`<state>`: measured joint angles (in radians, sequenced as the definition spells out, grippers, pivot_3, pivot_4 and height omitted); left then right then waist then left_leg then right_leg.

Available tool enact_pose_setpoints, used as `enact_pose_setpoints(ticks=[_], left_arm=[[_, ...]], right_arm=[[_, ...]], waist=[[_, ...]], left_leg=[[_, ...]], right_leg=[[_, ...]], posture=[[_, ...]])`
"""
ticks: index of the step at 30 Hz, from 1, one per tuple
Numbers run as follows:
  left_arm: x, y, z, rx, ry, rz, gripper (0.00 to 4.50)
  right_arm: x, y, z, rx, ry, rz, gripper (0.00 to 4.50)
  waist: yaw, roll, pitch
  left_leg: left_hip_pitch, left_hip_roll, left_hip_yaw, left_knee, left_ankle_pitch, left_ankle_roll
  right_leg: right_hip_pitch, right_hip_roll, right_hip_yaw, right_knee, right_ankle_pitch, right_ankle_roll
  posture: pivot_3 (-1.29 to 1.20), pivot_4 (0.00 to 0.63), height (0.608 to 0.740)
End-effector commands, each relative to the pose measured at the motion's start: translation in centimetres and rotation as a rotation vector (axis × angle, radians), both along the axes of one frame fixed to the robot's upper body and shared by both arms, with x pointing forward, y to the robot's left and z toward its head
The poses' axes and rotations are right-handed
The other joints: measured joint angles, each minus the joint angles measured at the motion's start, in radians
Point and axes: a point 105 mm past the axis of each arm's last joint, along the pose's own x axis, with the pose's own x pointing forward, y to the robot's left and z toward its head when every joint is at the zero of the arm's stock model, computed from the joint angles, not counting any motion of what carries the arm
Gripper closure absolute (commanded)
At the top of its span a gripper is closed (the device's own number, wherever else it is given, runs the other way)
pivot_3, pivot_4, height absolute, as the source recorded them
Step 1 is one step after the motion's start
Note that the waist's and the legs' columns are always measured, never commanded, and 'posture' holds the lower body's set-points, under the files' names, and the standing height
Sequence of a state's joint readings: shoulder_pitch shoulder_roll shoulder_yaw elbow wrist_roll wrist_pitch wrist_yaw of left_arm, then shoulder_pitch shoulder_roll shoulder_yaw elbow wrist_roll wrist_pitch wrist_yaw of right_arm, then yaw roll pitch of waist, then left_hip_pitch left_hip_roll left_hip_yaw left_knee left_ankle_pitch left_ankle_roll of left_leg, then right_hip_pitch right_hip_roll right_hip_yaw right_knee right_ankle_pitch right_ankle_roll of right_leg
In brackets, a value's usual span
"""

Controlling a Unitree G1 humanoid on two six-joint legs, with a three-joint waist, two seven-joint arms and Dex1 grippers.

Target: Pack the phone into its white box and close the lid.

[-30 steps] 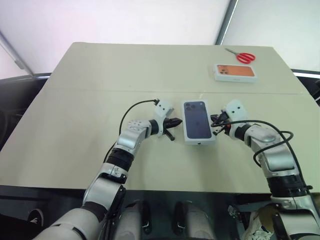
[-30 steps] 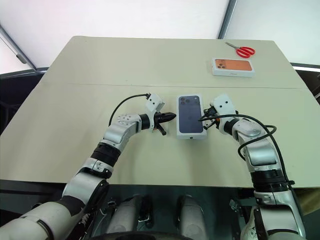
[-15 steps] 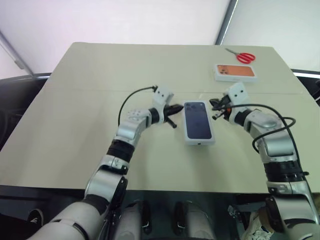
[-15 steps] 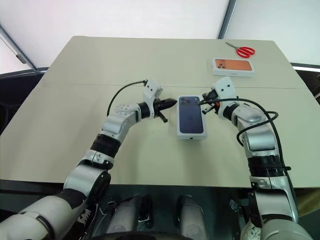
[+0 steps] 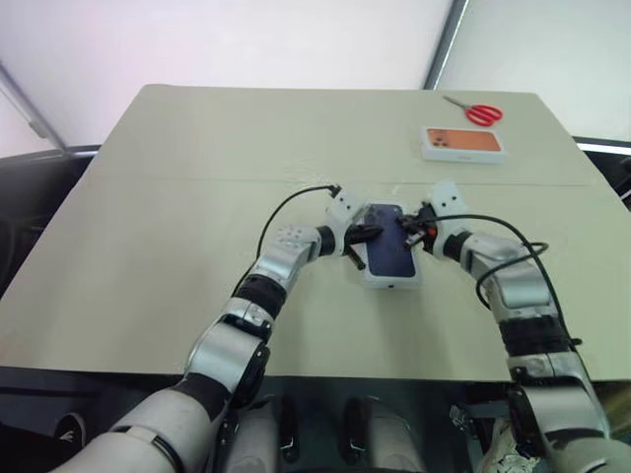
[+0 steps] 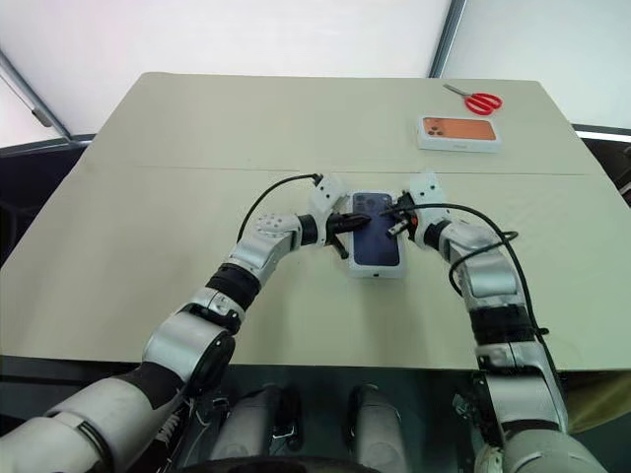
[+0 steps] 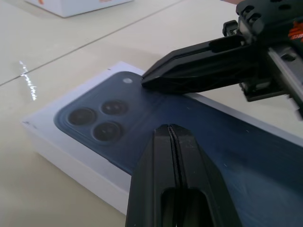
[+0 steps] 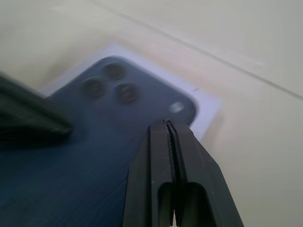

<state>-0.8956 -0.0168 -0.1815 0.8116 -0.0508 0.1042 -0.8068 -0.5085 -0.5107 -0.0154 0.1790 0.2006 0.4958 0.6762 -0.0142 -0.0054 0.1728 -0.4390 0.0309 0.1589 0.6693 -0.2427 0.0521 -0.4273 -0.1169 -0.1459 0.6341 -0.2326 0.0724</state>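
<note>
The white box lies closed, with a dark navy phone (image 5: 390, 252) pictured on its lid, near the middle of the table. My left gripper (image 5: 374, 233) is shut, its tips (image 7: 169, 128) over the pictured phone's camera end from the left. My right gripper (image 5: 405, 228) is shut too, its tips (image 8: 165, 123) over the same end from the right. The two grippers' tips point at each other, a short gap apart. Whether either tip touches the lid I cannot tell. The lid is on the box.
A white box with an orange phone picture (image 5: 463, 143) lies at the table's far right, with red scissors (image 5: 481, 112) beyond it. A seam (image 5: 197, 178) crosses the beige table behind the grippers.
Both grippers have swung inward from beside the box to over the pictured phone's camera end. The box has not moved.
</note>
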Motion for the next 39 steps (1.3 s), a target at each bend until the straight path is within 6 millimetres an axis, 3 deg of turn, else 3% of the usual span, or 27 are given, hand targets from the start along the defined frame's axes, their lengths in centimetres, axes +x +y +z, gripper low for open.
enact_pose_setpoints(ticks=[1, 7, 9, 11, 13, 16, 21, 23, 27, 30, 34, 39], left_arm=[[-2.3, 0.9, -2.1, 0.065, 0.047, -0.112, 4.5], [-4.7, 3.0, -2.1, 0.039, 0.093, -0.192, 4.5], [-5.3, 4.0, -2.1, 0.043, 0.096, -0.222, 4.5], [-4.7, 5.3, -1.7, 0.046, 0.106, -0.181, 4.5], [-3.6, 6.6, -0.4, 0.015, 0.105, -0.123, 3.92], [-1.7, 9.5, 2.9, -0.075, 0.029, -0.004, 2.66], [-1.1, 14.2, 4.6, -0.103, -0.035, 0.096, 0.05], [-1.4, 16.1, 5.1, -0.104, -0.054, 0.125, 0.0], [-2.3, 19.6, 4.5, -0.007, -0.076, 0.172, 0.0], [-2.6, 22.4, 4.5, 0.052, -0.089, 0.229, 0.0], [-3.7, 23.9, 5.3, 0.06, -0.105, 0.263, 0.0], [-4.9, 25.1, 4.8, 0.093, -0.093, 0.295, 0.0]], right_arm=[[-2.9, 0.7, -0.4, -0.003, 0.091, 0.151, 4.43], [-7.3, 0.6, -1.9, -0.093, 0.239, 0.332, 4.43], [-7.6, 0.7, -1.6, -0.083, 0.243, 0.356, 4.43], [-7.0, 0.6, -0.8, -0.059, 0.211, 0.341, 4.43], [-5.3, 0.1, 0.6, -0.027, 0.148, 0.282, 4.5], [-3.9, -0.2, 2.8, 0.038, 0.058, 0.276, 3.65], [-3.7, -0.9, 3.3, 0.016, 0.023, 0.318, 1.01], [-3.9, -1.2, 3.8, 0.017, 0.0, 0.339, 0.03], [-3.5, -2.9, 4.4, -0.118, -0.123, 0.321, 0.03], [-4.0, -3.2, 5.5, -0.06, -0.162, 0.349, 0.03], [-4.6, -4.6, 5.7, -0.041, -0.139, 0.351, 0.03], [-4.8, -6.4, 5.4, -0.022, -0.1, 0.305, 0.03]], waist=[[-0.001, 0.001, -0.001], [0.001, 0.001, -0.004], [0.003, 0.0, -0.005], [0.003, 0.001, -0.006], [0.003, 0.0, -0.005], [0.003, 0.0, -0.004], [0.003, 0.001, -0.005], [0.003, 0.001, -0.004], [0.003, 0.001, -0.004], [0.003, 0.001, -0.004], [0.003, 0.001, -0.004], [0.003, 0.001, -0.004]], left_leg=[[0.0, 0.0, 0.0, 0.0, 0.0, 0.0], [0.002, 0.001, -0.001, 0.0, -0.004, 0.005], [0.002, 0.001, -0.001, 0.0, -0.004, 0.005], [0.002, 0.001, -0.001, 0.0, -0.002, 0.003], [0.002, 0.0, -0.001, 0.0, -0.003, 0.003], [0.001, 0.0, -0.001, 0.0, -0.002, 0.002], [-0.002, 0.0, 0.0, 0.0, -0.001, 0.001], [-0.001, -0.001, 0.0, 0.0, -0.001, 0.001], [-0.001, -0.001, 0.0, 0.001, -0.001, 0.001], [-0.001, -0.001, 0.0, 0.001, -0.001, 0.001], [-0.001, -0.001, 0.0, 0.001, -0.001, 0.001], [-0.001, 0.0, 0.0, 0.001, -0.001, 0.001]], right_leg=[[0.0, 0.0, 0.0, 0.0, 0.0, 0.0], [0.002, -0.002, 0.001, -0.001, 0.0, 0.0], [0.003, -0.002, 0.001, -0.001, 0.0, 0.0], [0.003, -0.002, 0.001, -0.001, 0.0, -0.001], [0.002, -0.002, 0.001, -0.001, 0.0, -0.001], [0.001, -0.002, 0.001, -0.001, 0.0, -0.001], [-0.001, -0.002, 0.001, -0.001, 0.0, -0.001], [-0.001, -0.001, 0.0, -0.001, 0.0, 0.0], [-0.001, -0.001, 0.0, -0.001, 0.0, 0.0], [-0.001, -0.001, 0.0, -0.001, 0.0, 0.0], [-0.001, -0.002, 0.0, -0.001, 0.0, 0.0], [-0.001, -0.002, 0.001, -0.001, 0.0, 0.0]], posture=[[0.0, 0.15, 0.738], [0.0, 0.15, 0.738], [0.0, 0.15, 0.738], [0.0, 0.15, 0.738], [0.0, 0.15, 0.738], [0.0, 0.15, 0.738], [0.0, 0.15, 0.738], [0.0, 0.15, 0.738], [0.0, 0.15, 0.738], [0.0, 0.15, 0.738], [0.0, 0.15, 0.738], [0.0, 0.15, 0.738]])
